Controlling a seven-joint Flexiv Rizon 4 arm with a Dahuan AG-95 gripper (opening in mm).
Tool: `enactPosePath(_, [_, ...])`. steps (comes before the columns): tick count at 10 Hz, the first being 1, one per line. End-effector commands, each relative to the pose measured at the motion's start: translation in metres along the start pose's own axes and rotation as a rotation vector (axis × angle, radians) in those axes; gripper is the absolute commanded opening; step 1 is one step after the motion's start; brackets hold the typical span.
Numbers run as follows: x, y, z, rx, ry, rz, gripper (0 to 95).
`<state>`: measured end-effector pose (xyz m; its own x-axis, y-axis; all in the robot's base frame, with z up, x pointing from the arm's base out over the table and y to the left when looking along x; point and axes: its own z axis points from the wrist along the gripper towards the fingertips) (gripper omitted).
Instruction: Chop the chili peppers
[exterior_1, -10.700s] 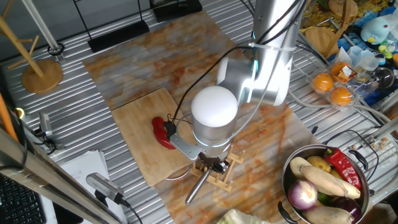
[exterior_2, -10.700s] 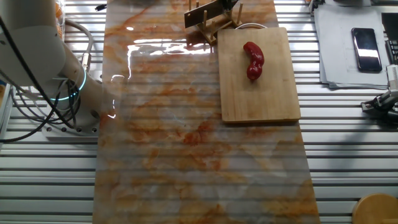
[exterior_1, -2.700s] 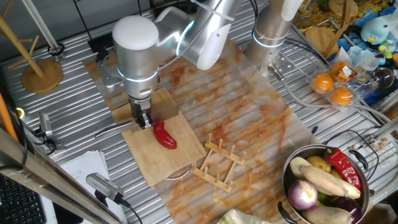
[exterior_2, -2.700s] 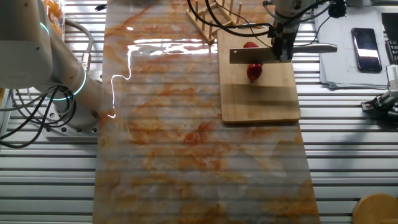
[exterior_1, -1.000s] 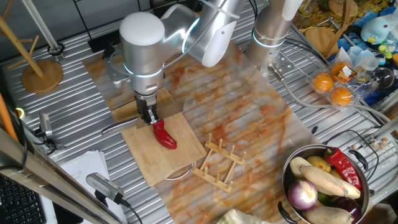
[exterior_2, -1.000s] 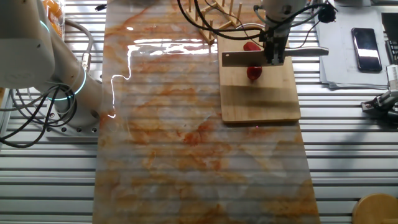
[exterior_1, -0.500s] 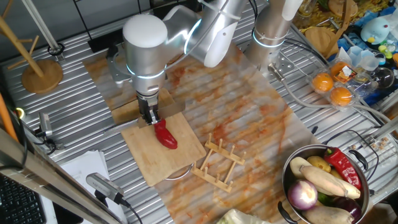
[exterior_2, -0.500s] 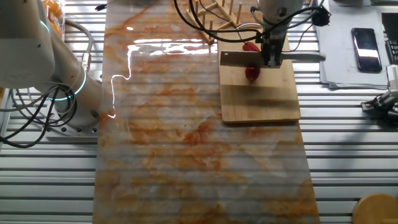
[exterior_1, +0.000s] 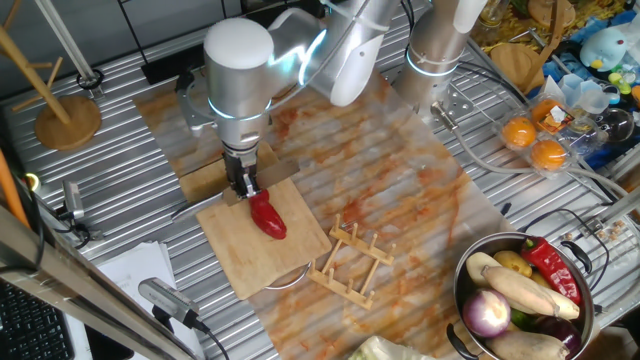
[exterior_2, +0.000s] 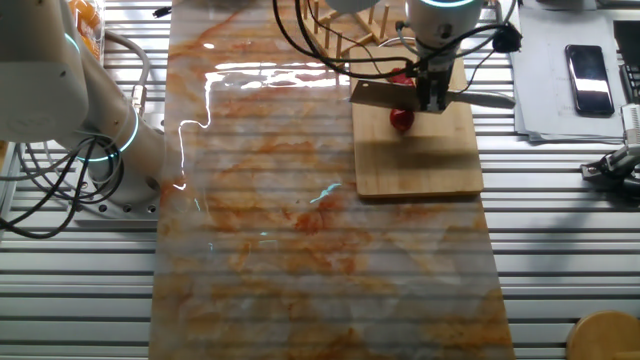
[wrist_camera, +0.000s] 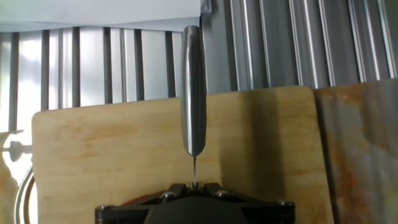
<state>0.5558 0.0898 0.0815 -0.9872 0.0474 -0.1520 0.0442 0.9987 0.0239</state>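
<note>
1 red chili pepper (exterior_1: 266, 214) lies on the wooden cutting board (exterior_1: 255, 250), directly under the gripper (exterior_1: 244, 185), whose fingers are clamped tight on a knife (exterior_2: 425, 96). In the other fixed view the blade sticks out to one side of the gripper (exterior_2: 432, 92) and the steel handle to the other, and the knife crosses over the pepper (exterior_2: 401, 120), hiding its middle; only its 2 ends show, 1 on each side of the blade. Whether the edge touches the pepper I cannot tell. In the hand view the knife (wrist_camera: 193, 93) is seen edge-on, its handle reaching past the far edge of the board (wrist_camera: 93, 162), and the pepper itself is out of sight.

Just beside the board stands a wooden slatted rack (exterior_1: 350, 262) on the orange-streaked mat (exterior_1: 400, 190). Farther off, a metal pot (exterior_1: 470, 320) holds mixed vegetables, among them a dark-red pepper (exterior_1: 547, 263). 2 oranges (exterior_1: 533, 143) sit in a clear tray well apart from the board. A phone (exterior_2: 584, 66) lies on papers beyond the board's far side, and a round wooden stand (exterior_1: 68, 122) sits at the table's corner.
</note>
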Motion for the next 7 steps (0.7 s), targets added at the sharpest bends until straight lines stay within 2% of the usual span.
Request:
enactPosePath(1, [0.002, -0.001, -0.006, 0.003, -0.082, -0.014, 0.0])
enactPosePath(2, [0.003, -0.001, -0.009, 0.005, -0.090, -0.030, 0.0])
enactPosePath(3, [0.004, -0.002, -0.006, 0.003, -0.110, -0.035, 0.0])
enactPosePath(4, [0.007, -0.004, 0.004, -0.015, -0.139, -0.037, 0.0])
enactPosePath(6, [0.008, -0.006, 0.021, -0.029, -0.180, -0.045, 0.0])
enactPosePath(7, [0.008, -0.006, 0.023, -0.038, -0.189, -0.045, 0.0])
